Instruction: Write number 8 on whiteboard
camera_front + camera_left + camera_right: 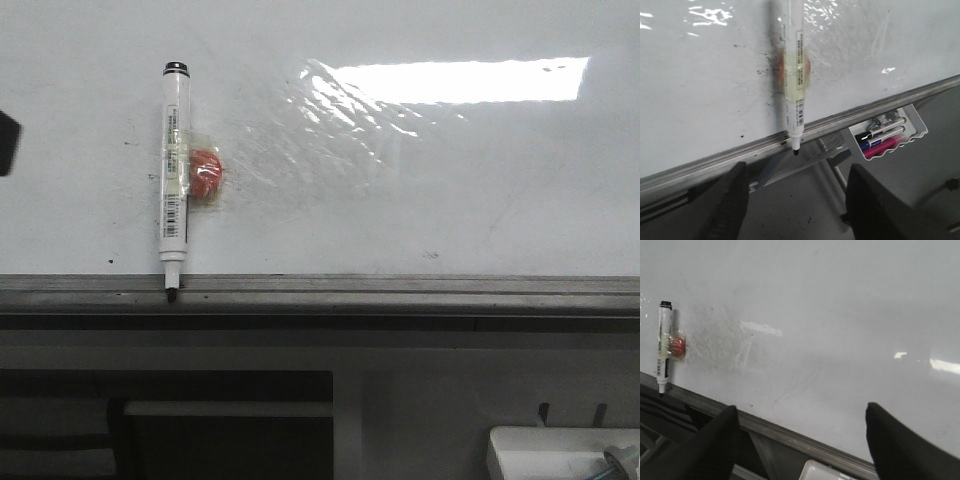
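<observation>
The whiteboard (450, 200) is glossy white with faint grey smudges, glare and a grey ledge (400, 290). No number 8 shows on it in any view. A white marker pen (174, 170) hangs upright on the board, tip down at the ledge, taped to a red round magnet (207, 172). In the left wrist view the marker (795, 75) is just beyond my left gripper (797, 172), which is open and empty below the ledge (715, 160). My right gripper (802, 410) is open and empty too, with the marker (662, 347) far off to its side.
A white wavy-edged tray (890, 137) below the ledge holds black, blue and pink markers. A white tray corner (560, 450) shows low at the right in the front view. A dark shape (8, 142) pokes in at the board's left edge.
</observation>
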You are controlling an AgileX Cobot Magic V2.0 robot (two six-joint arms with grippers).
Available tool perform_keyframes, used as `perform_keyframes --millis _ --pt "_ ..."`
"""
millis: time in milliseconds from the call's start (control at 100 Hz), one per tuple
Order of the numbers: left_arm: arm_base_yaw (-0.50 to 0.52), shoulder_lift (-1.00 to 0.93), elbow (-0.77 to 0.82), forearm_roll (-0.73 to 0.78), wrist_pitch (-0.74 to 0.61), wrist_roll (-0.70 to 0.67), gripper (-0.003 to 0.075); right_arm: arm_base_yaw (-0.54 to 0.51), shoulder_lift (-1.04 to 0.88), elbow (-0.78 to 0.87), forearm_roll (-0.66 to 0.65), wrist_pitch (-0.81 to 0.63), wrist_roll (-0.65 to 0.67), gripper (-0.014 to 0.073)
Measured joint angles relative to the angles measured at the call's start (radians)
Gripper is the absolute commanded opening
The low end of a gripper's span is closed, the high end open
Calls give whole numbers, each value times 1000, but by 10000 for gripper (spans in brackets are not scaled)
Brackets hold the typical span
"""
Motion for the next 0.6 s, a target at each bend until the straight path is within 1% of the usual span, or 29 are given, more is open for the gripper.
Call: perform_keyframes --millis 110,200,280,400,490,600 --pt "-83 101 0 -51 -109 2 398 0 18 0 -2 -5 0 469" --pt "-131 172 0 -89 -196 2 398 0 25 0 -3 -11 0 469" --pt "-155 225 -5 -119 -258 2 398 0 25 0 -3 -11 0 469" --pt "-169 294 -25 -139 -291 2 390 0 25 0 -3 -13 0 469" --pt "-169 339 -44 -143 -306 2 335 0 25 0 -5 -13 0 469" --pt "-169 394 -56 -143 -322 2 209 0 25 0 -5 -13 0 469"
